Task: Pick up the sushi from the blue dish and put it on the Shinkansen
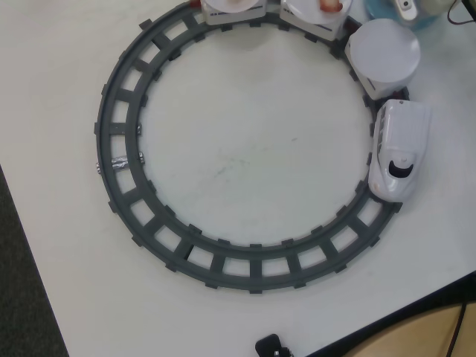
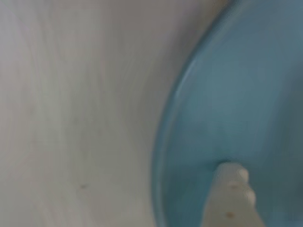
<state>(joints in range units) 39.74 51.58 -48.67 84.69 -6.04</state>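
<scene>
The white Shinkansen point(image 1: 400, 149) stands on the right side of the grey ring track point(image 1: 119, 126), nose toward the bottom of the overhead view. The car behind it carries an empty round white plate point(image 1: 383, 50). Only a sliver of the blue dish point(image 1: 374, 9) shows at the top right edge, with part of my gripper point(image 1: 405, 7) over it. The blurred wrist view is filled on the right by the blue dish point(image 2: 246, 104), with one pale finger point(image 2: 232, 194) just above its floor. The second finger is out of frame. The sushi is not visible in either view.
Two more cars point(image 1: 232, 9) point(image 1: 316, 15) sit on the track at the top edge, one bearing something reddish. A small black object point(image 1: 271, 346) lies near the table's front edge. The table drops off to dark floor at the left.
</scene>
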